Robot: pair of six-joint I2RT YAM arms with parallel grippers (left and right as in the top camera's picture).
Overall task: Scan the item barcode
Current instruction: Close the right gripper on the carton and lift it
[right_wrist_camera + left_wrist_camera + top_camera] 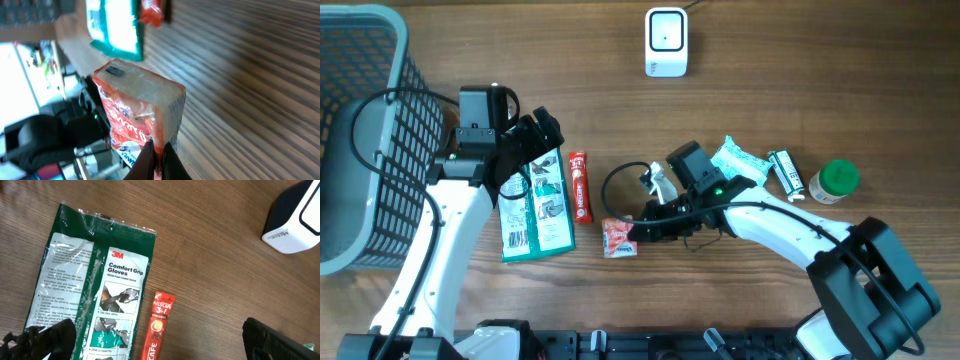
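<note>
**Observer:** Start at the grip. What have you got?

**Me:** My right pincer [156,159] is clenched on the red packet [137,117]. It holds by a thin edge only, the tips nipping the seam. The wrist view shows the body of the packet standing out beyond the tips. I can't tell whether it is clear of the table [800,80].

**Observer:** Where does that put it?

**Me:** Near the front edge, just right of the gloves pack [535,205] and below the coffee stick [580,187]. The scanner [666,42] is well apart at the far edge, with bare wood between.

**Observer:** And the barcode?

**Me:** Not made out. There is striped print on one narrow side, too blurred to call.

**Observer:** And the other arm?

**Me:** My left pincer [525,150] hangs released over the gloves pack, holding nothing.

**Observer:** What are the risks?

**Me:**
- **Grip:** A seam pinch is shallow. My guess is that a quick swing towards the scanner could let the packet pivot or slide out.
- **Wrapper:** The film looks slick, which makes that worse.
- **Orientation:** The code may end up facing away from the scanner window. If the packet hangs limp the face may tilt, and the reader would catch nothing.
- **Path:** A low carry could also clip the coffee stick.
</note>
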